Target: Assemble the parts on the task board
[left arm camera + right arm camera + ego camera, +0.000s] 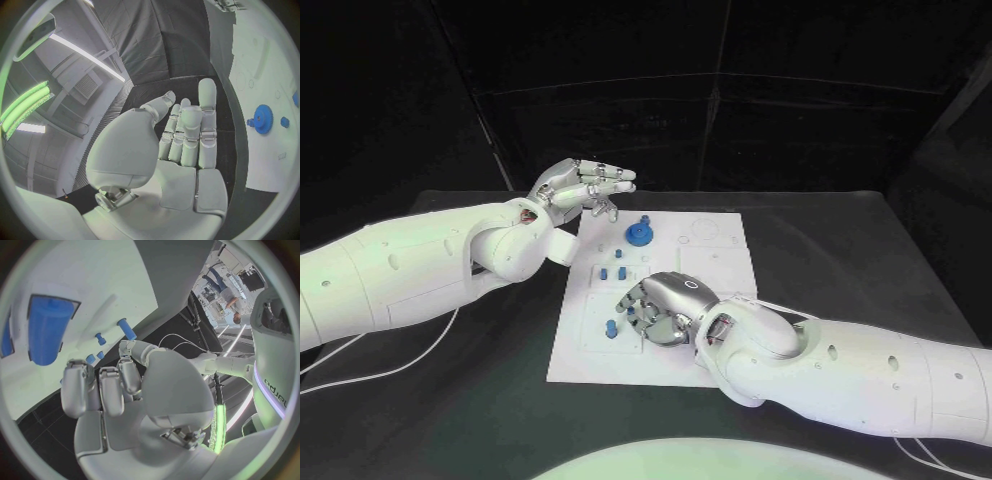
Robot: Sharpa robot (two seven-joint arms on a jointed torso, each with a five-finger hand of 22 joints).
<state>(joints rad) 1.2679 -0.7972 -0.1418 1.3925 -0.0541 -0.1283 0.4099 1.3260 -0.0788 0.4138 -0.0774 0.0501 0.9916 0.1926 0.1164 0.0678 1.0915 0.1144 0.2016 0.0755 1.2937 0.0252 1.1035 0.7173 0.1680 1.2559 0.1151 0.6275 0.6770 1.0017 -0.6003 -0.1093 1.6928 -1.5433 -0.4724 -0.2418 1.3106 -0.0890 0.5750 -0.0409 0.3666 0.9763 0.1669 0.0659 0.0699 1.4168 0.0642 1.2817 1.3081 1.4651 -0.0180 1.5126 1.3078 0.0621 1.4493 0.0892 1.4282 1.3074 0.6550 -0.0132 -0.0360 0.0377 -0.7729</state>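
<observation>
The right hand (pixel 668 308) hovers well above the near middle of the task board (pixel 718 262), palm down, fingers (pixel 100 387) curled in over the small blue pieces there; whether anything is pinched under them I cannot tell. In the right wrist view a large blue cylinder (pixel 45 327) lies in a dark recess of the board, with a blue peg (pixel 127 329) and smaller blue studs (pixel 100 338) standing beyond it. The left hand (pixel 578 190) is raised beside the board's far left corner, fingers straight and together, holding nothing. A blue gear (pixel 639 235) stands on the board just beside it, well apart from the right hand.

To do this step well, I judge the right hand should settle squarely over one piece, close on it without nudging the neighbouring studs, and lift straight up.

The board lies flat on the black table (pixel 877 250), black curtains (pixel 733 90) behind; white cables (pixel 387 365) trail from both arms.
</observation>
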